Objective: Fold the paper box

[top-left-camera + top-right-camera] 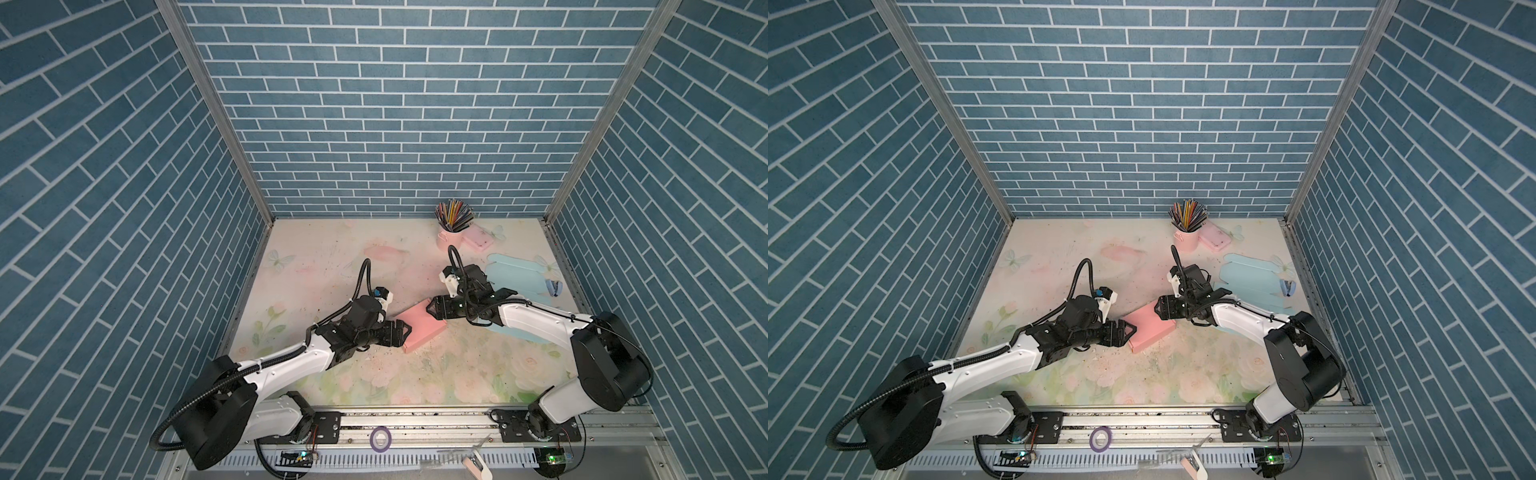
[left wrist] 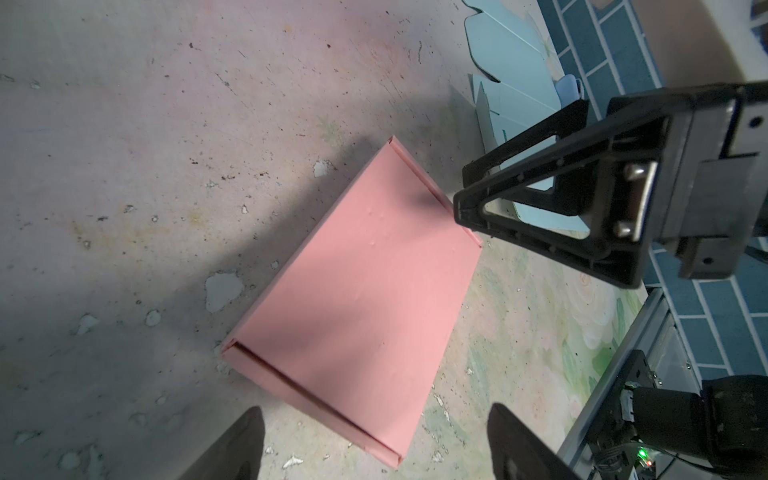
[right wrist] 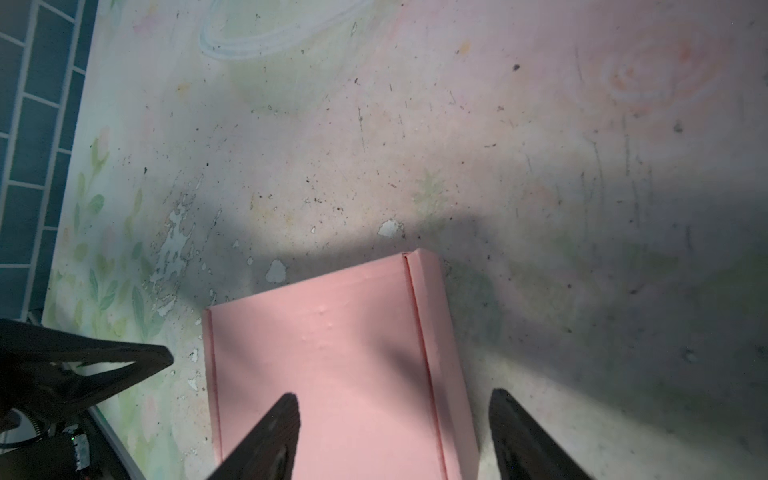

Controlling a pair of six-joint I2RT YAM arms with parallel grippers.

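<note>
a: both top views: pink box (image 1: 420, 330) lying flat mid-desk (image 1: 332, 257), left pincer (image 1: 406, 334) and right pincer (image 1: 430, 311) at opposite ends?

b: yep. left wrist: box (image 2: 357, 299) closed, left pincer (image 2: 374, 440) wide. right wrist: right pincer (image 3: 395, 411) wide too, straddling one box (image 3: 332, 365) edge, gripping nothing.

Inspection of my two arms, both built alike. The left arm (image 1: 291, 361) and right arm (image 1: 536, 320) have white shells on the long links and round black housings at the joints. A black ribbed cable (image 1: 365, 276) loops over each wrist, and a thicker one (image 1: 154, 437) runs off the left shoulder.

The left gripper (image 1: 409, 330) and right gripper (image 1: 429, 309) carry black fingers (image 2: 548, 243), open triangular frames dotted with small screw heads. Behind them I see a bare metal plate (image 2: 638, 199) with two bolts.

The left wrist has a white camera block (image 1: 385, 297) with a blue cap at one o'clock. The base plates (image 1: 328, 426) are black and screwed down. A green light (image 1: 552, 459) shows at six o'clock of the right base.
</note>
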